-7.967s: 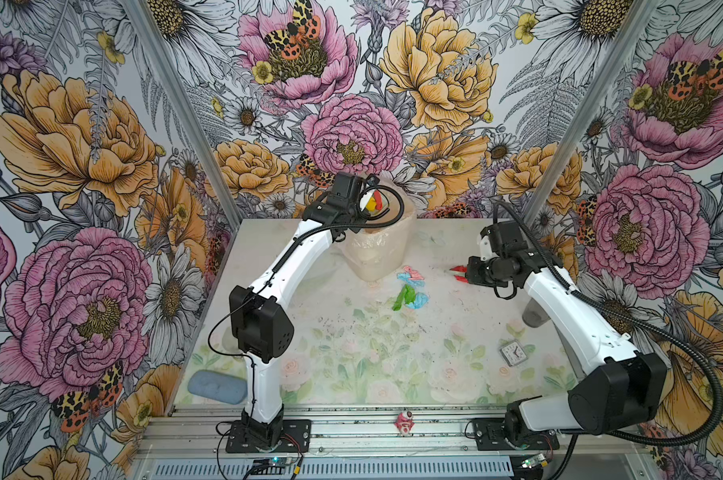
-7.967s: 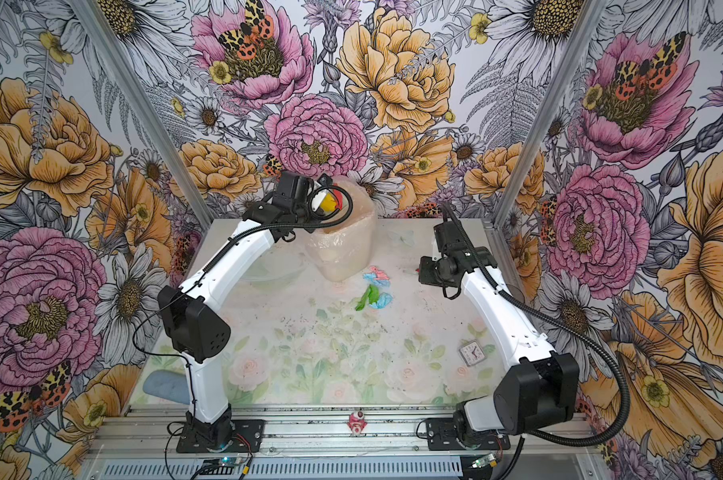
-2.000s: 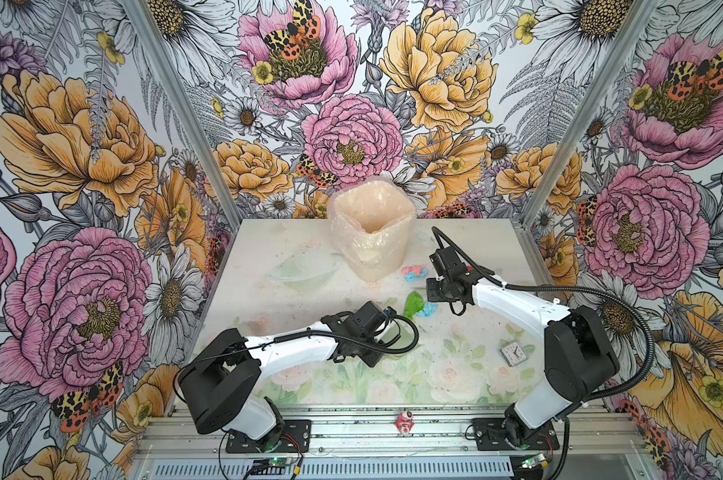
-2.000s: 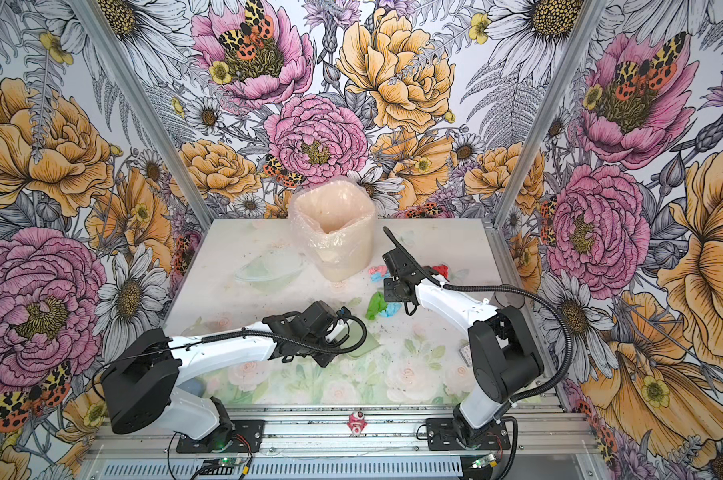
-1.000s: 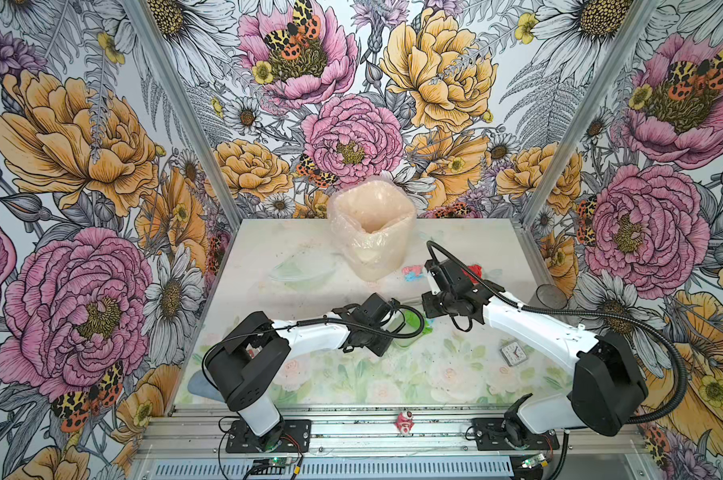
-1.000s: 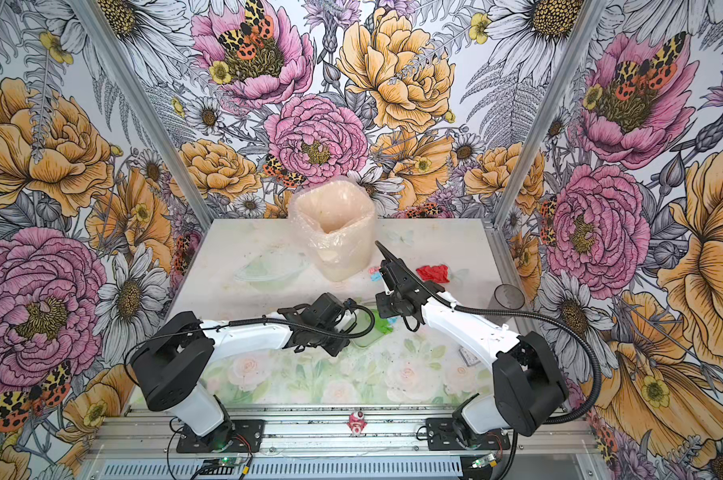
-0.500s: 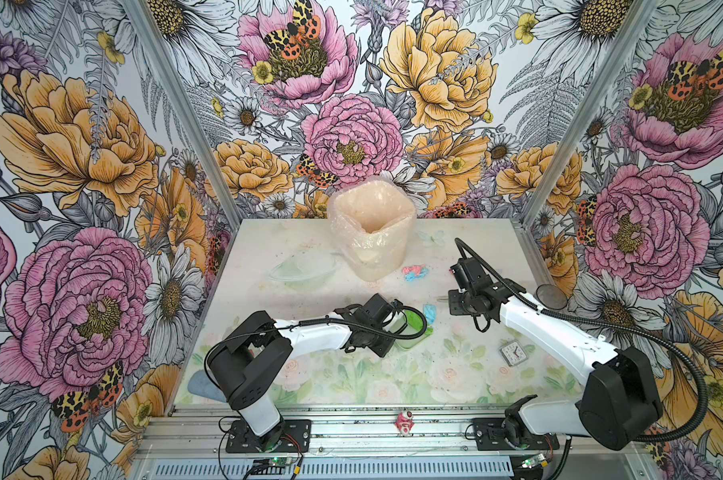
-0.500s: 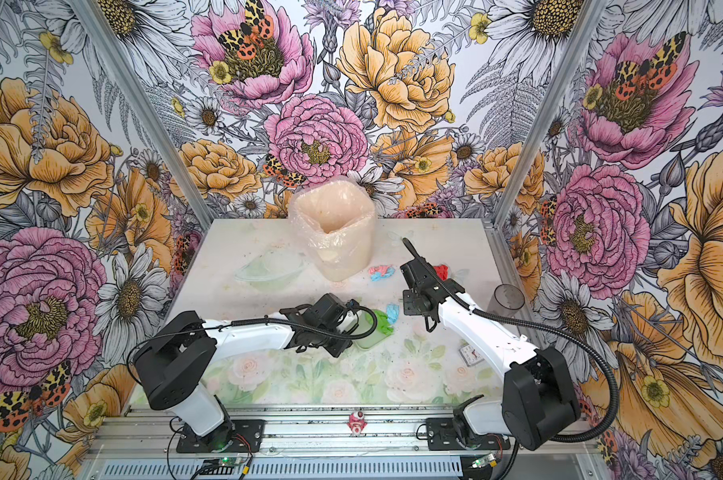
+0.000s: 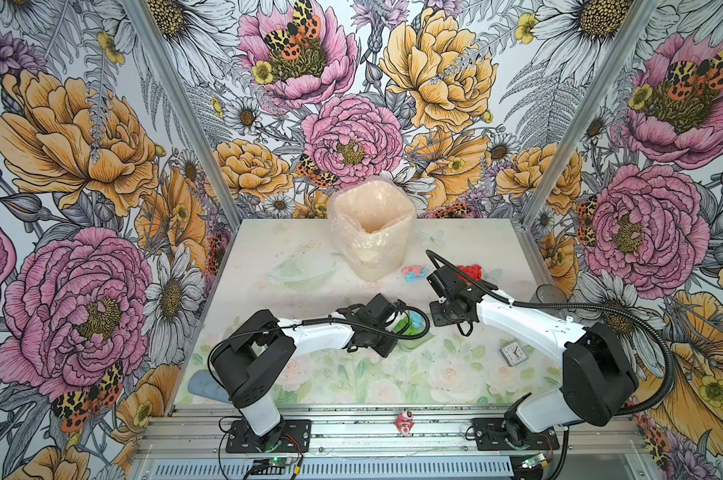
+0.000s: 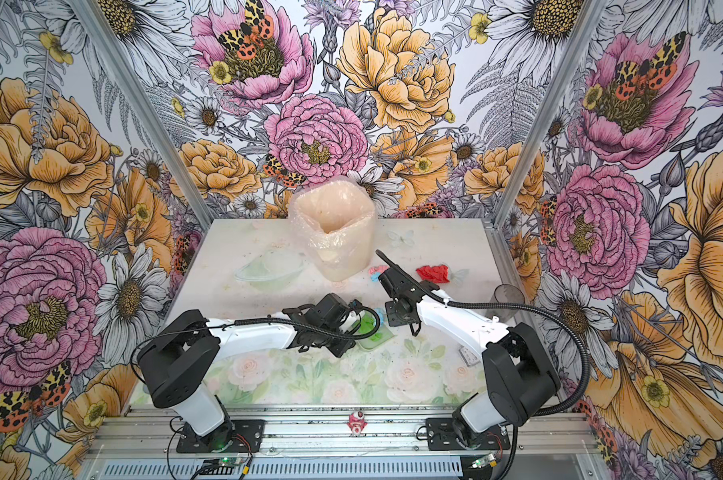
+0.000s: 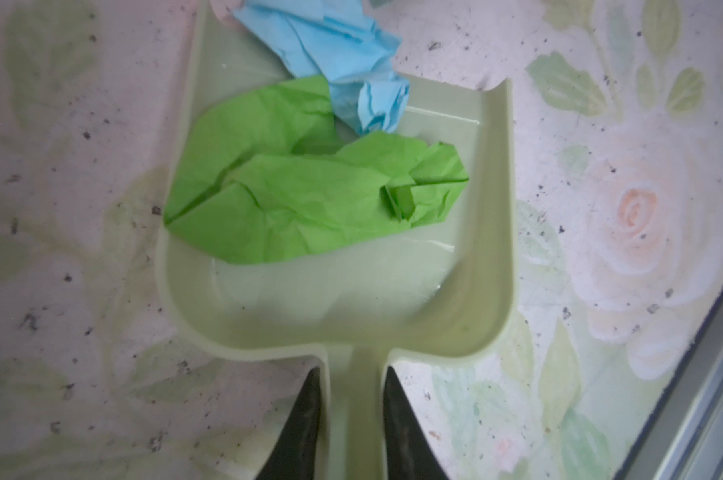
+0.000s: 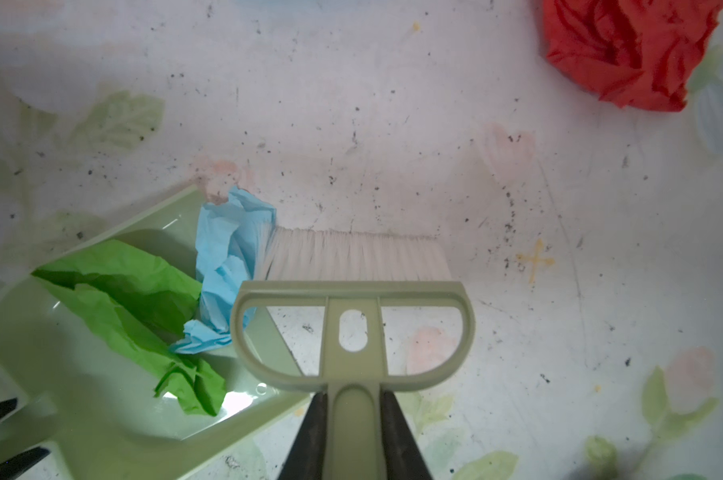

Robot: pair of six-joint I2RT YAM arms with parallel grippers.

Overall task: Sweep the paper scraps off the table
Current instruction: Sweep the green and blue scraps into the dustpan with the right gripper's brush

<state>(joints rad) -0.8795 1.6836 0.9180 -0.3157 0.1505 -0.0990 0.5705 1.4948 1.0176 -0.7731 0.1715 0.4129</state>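
My left gripper (image 11: 353, 370) is shut on the handle of a pale green dustpan (image 11: 330, 307), which lies flat on the table (image 9: 351, 374). A green paper scrap (image 11: 293, 195) lies inside the pan. A light blue scrap (image 11: 343, 54) sits half over its open lip. My right gripper (image 12: 353, 395) is shut on the handle of a pale green brush (image 12: 351, 299). The brush's white bristles touch the blue scrap (image 12: 222, 257) at the pan's mouth. A red scrap (image 9: 471, 272) lies beyond the right wrist. A pink and blue scrap (image 9: 413, 273) lies beside the bin.
A bin lined with a clear bag (image 9: 370, 232) stands at the back middle. A clear dish (image 9: 301, 268) lies left of it. A small clock (image 9: 513, 353) and a dark cup (image 9: 551, 293) are on the right. A pink-red figurine (image 9: 404, 422) sits on the front rail.
My right arm swung out to the right, then came back left with the brush up against the blue scrap at the dustpan's mouth. The left arm and dustpan have come down from the bin to the table.
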